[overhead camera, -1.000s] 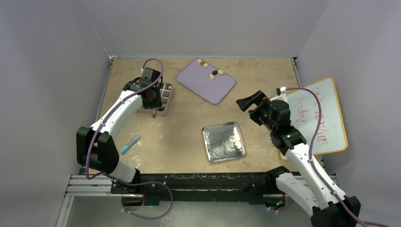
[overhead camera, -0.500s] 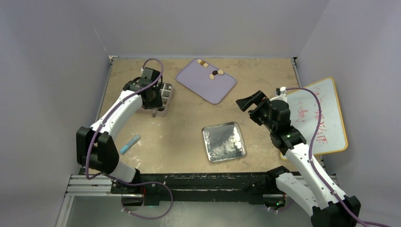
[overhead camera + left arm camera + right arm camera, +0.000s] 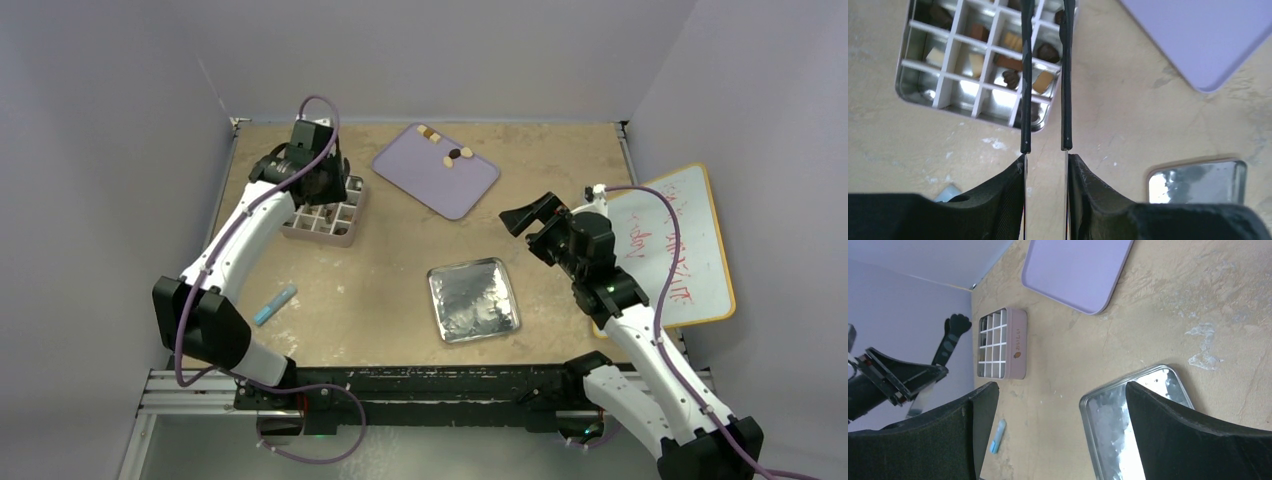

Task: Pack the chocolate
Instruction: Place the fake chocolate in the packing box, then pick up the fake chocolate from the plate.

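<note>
The left gripper is clenched on black tweezers, held over the gridded tin near the table's left edge, where chocolate is seen in several cells. Bare tabletop is seen beside it. More chocolate is seen on the lavender tray, well apart from the right gripper, whose fingers are spread wide.

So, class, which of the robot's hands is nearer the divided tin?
Left. The left hand, gripping black tweezers, hangs over the divided tin. The right hand hangs open, far off over the table's right side.
</note>
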